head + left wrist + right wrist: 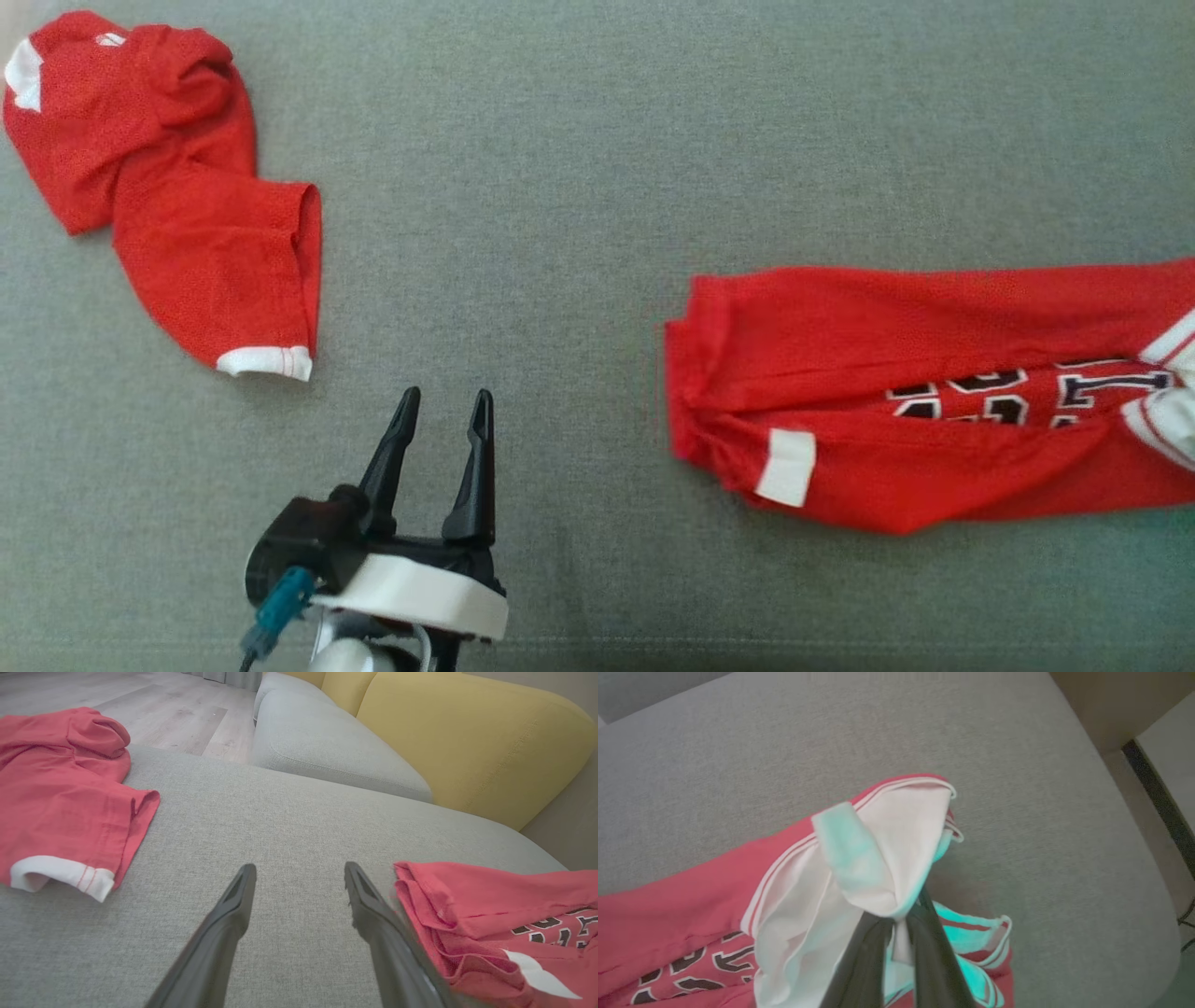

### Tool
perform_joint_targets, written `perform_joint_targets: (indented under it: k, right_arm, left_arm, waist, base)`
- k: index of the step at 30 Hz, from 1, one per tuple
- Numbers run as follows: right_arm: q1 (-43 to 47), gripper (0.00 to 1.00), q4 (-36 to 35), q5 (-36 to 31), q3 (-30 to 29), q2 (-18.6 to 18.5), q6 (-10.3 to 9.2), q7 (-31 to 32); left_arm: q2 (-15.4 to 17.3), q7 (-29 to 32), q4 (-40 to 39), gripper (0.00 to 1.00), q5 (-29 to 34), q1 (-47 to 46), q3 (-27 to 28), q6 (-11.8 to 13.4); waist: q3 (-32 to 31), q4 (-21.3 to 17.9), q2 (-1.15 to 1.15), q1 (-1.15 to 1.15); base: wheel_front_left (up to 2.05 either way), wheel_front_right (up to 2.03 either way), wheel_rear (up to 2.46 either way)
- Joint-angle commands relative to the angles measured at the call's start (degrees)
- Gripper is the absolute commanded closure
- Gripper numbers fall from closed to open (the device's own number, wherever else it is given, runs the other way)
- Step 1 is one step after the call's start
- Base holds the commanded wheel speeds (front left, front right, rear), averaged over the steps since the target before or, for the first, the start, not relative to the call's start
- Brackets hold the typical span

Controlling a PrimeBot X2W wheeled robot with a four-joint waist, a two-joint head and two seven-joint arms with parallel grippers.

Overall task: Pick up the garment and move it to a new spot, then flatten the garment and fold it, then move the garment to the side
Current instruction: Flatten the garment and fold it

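If lifted, expect soft, light, limp handling from red lettered jersey: sagging, bunching, no slip risk. Best taken at a collar, cuff or hem edge, later at two corners for spreading. Found bunched lengthwise on right side of grey sofa cushion, well apart from second red garment at far left. Clamped tight on jersey's white trim at right gripper. Spread wide at left gripper, holding nothing, poised over bare cushion between both garments.
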Motion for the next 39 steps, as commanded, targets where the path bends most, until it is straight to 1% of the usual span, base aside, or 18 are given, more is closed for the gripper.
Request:
perform_joint_targets:
  k: [1, 4, 8, 11, 14, 18, 19, 23, 26, 29, 30, 33, 39]
  right_arm:
    - [-2.0, 1.0, -2.4, -0.1, 0.0, -2.4, -0.04, 0.4]
    - [-2.1, 1.0, -4.9, 1.0, -0.3, -2.3, -0.04, 1.9]
    - [-0.8, 1.0, -11.1, 4.1, 3.6, -0.5, -0.04, 4.1]
    - [0.6, 1.0, -16.7, 6.3, 8.9, 1.9, -0.04, 6.1]
    - [2.1, 1.0, -21.1, 8.1, 15.1, 5.2, -0.04, 8.2]
    - [3.7, 1.0, -23.7, 9.1, 24.0, 9.0, -0.04, 8.9]
    - [3.3, 1.0, -22.7, 9.2, 29.8, 12.2, -0.04, 6.9]
    - [1.2, 1.0, -19.0, 8.5, 35.2, 16.6, -0.04, 2.7]
    - [-0.4, 1.0, -15.9, 7.6, 37.2, 18.6, -0.04, -0.4]
    - [-1.6, 1.0, -12.8, 6.8, 37.8, 20.0, -0.04, -3.3]
    - [-1.6, 1.0, -12.8, 6.8, 37.8, 20.0, -0.04, -3.3]
    - [-2.7, 1.0, -9.6, 5.7, 38.0, 20.8, -0.04, -6.0]
    - [-3.9, 1.0, -5.1, 5.0, 39.9, 21.5, -0.04, -9.4]
  left_arm:
    - [-0.4, -0.7, -1.7, 0.0, -0.3, -0.6, 1.6, 0.0]
    - [-0.4, -0.7, -1.4, 0.0, -1.5, -0.6, 0.9, 0.1]
    - [-0.4, -0.7, -1.0, 0.0, -3.1, -0.8, -0.1, 0.5]
    - [-0.4, -0.7, -0.7, 0.0, -3.8, -1.2, -0.9, 0.8]
    - [-0.4, -0.7, -0.3, 0.0, -4.3, -1.7, -1.5, 0.8]
    - [-0.4, -0.7, 0.5, 0.0, -4.6, -2.5, -1.8, 0.9]
    - [-0.4, -0.7, 1.1, 0.0, -4.7, -2.9, -1.8, 1.0]
    - [-0.4, -0.7, 1.9, 0.0, -4.6, -3.2, -2.1, 1.2]
    - [-0.4, -0.7, 2.6, 0.0, -4.4, -3.2, -2.1, 1.1]
    - [-0.4, -0.7, 3.0, 0.0, -4.1, -3.1, -1.9, 1.0]
    - [-0.4, -0.7, 3.0, 0.0, -4.1, -3.1, -1.9, 1.0]
    - [-0.4, -0.7, 3.2, 0.0, -4.1, -2.9, -1.8, 0.9]
    - [-0.4, -0.7, 3.6, 0.0, -4.3, -3.0, -2.3, 0.6]
  waist:
    - [-0.1, 0.1, 0.0, 0.0]
    - [-0.5, 0.3, 0.0, 0.0]
    - [-0.6, 0.6, 0.0, 0.0]
    - [-0.4, 0.7, 0.0, 0.0]
    - [-0.1, 1.1, 0.0, 0.0]
    - [0.3, 1.7, 0.0, 0.0]
    - [0.4, 1.9, 0.0, 0.0]
    - [0.2, 2.0, 0.0, 0.0]
    - [-0.2, 2.0, 0.0, 0.0]
    - [-0.5, 2.0, 0.0, 0.0]
    - [-0.5, 2.0, 0.0, 0.0]
    - [-0.8, 1.8, 0.0, 0.0]
    - [-1.1, 1.1, 0.0, 0.0]
  base:
    - [0.0, 0.0, 0.0]
    - [0.0, 0.0, 0.0]
    - [0.0, 0.0, 0.0]
    - [0.0, 0.0, 0.0]
    - [0.0, 0.0, 0.0]
    - [0.0, 0.0, 0.0]
    - [0.0, 0.0, 0.0]
    - [0.0, 0.0, 0.0]
    - [0.0, 0.0, 0.0]
    - [0.0, 0.0, 0.0]
    - [0.0, 0.0, 0.0]
    - [0.0, 0.0, 0.0]
    - [0.0, 0.0, 0.0]
